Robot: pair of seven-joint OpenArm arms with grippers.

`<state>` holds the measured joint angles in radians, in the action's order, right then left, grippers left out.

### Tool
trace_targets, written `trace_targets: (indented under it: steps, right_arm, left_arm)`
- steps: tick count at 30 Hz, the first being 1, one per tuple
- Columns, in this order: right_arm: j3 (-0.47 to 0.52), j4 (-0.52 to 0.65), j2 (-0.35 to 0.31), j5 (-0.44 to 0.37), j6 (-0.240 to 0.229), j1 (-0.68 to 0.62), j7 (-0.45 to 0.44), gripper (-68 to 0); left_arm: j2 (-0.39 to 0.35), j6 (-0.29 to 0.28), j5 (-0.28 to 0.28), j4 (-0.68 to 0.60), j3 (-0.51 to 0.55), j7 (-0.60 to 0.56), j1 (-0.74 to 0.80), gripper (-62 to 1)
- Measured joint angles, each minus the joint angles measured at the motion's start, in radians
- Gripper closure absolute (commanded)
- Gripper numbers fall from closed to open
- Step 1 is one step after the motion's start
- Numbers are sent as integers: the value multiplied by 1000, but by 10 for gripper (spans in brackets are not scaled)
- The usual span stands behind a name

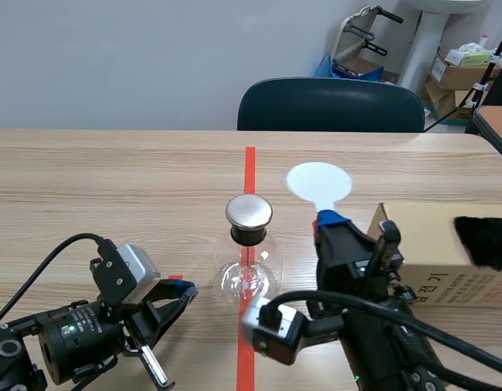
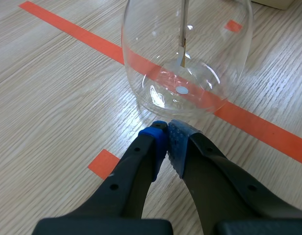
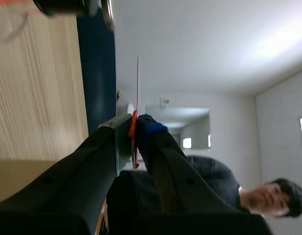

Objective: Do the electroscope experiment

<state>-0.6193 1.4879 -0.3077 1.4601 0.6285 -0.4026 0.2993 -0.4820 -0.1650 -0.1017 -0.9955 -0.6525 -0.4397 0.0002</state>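
Observation:
The electroscope, a clear glass flask (image 1: 248, 275) with a round metal cap (image 1: 248, 212), stands on the red tape line mid-table. In the left wrist view the flask (image 2: 188, 58) is just ahead of my left gripper (image 2: 166, 129), with a thin metal leaf (image 2: 182, 51) hanging inside. That gripper (image 1: 182, 291) is shut on nothing, its tips almost at the flask's base. My right gripper (image 1: 331, 220) is shut on the handle of a white round paddle (image 1: 319, 181), held to the right of the cap. The right wrist view shows the paddle (image 3: 138, 88) edge-on between the pads (image 3: 150, 128).
A cardboard box (image 1: 434, 265) lies at the right with a black fur piece (image 1: 484, 240) on top. A dark blue chair (image 1: 331, 106) stands behind the table's far edge. A person (image 3: 259, 196) appears in the right wrist view.

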Motion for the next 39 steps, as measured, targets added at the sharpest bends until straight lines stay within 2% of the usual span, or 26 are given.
trace_targets:
  steps: [5, 9, 39]
  right_arm:
    - [0, 0, 0, 0, 0, 0, 151, -11]
    - [0, 0, 0, 0, 0, 0, 222, -11]
    - [0, 0, 0, 0, 0, 0, 229, -11]
  left_arm:
    - [0, 0, 0, 0, 0, 0, 0, -27]
    - [0, 0, 0, 0, 0, 0, 0, -27]
    - [0, 0, 0, 0, 0, 0, 0, -27]
